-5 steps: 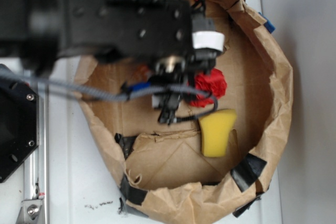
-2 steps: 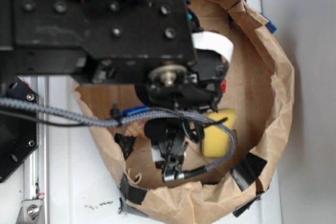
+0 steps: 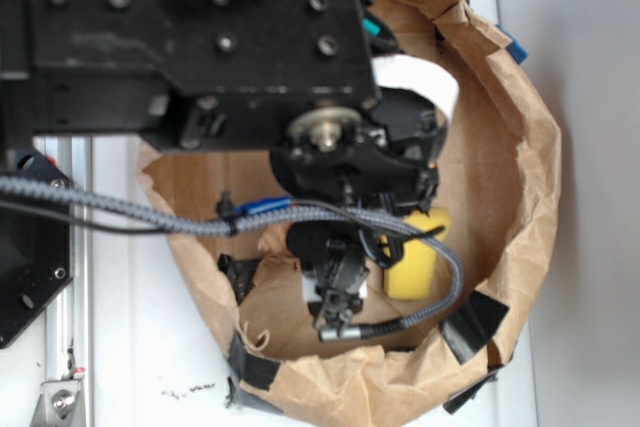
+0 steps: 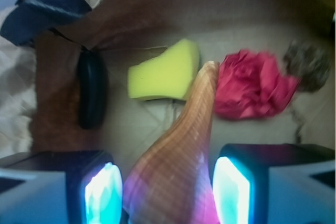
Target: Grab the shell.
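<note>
The shell [image 4: 178, 166], glossy orange-brown with tan stripes, is held above the brown paper floor. Its wide body sits between my fingers and its long tip points away toward the yellow sponge [image 4: 165, 74]. My gripper [image 4: 167, 192] is closed on the shell. In the exterior view the arm and gripper [image 3: 338, 292] hang over the paper bowl and hide most of the shell.
A crumpled red paper flower [image 4: 252, 85] lies right of the shell's tip, with a dark lumpy rock [image 4: 310, 64] beyond it. A black oblong object [image 4: 92, 90] lies left of the sponge [image 3: 415, 257]. Crumpled paper walls [image 3: 525, 147] patched with black tape [image 3: 470, 322] ring the area.
The arm has swung toward the near side of the paper bowl and now covers the red flower. The gripper has risen beside the sponge.
</note>
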`<action>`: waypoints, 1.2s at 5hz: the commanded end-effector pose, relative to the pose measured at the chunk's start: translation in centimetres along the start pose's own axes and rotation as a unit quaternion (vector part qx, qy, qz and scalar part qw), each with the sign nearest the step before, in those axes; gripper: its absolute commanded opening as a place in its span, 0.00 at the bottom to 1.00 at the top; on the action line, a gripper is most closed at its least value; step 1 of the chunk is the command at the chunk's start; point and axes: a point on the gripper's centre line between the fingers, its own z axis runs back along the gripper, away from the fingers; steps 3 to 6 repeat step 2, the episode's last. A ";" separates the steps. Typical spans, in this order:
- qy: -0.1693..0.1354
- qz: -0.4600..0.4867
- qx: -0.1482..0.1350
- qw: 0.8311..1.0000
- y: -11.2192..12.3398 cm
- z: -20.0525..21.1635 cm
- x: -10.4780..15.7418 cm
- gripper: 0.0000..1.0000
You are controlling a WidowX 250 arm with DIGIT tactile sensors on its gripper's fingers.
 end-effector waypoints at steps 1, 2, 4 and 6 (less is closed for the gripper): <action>0.001 -0.048 0.014 0.999 0.5 2.6 1.5 0.00; -0.011 -0.039 0.015 0.999 0.6 2.6 1.2 0.00; -0.011 -0.039 0.015 0.999 0.6 2.6 1.2 0.00; -0.011 -0.039 0.015 0.999 0.6 2.6 1.2 0.00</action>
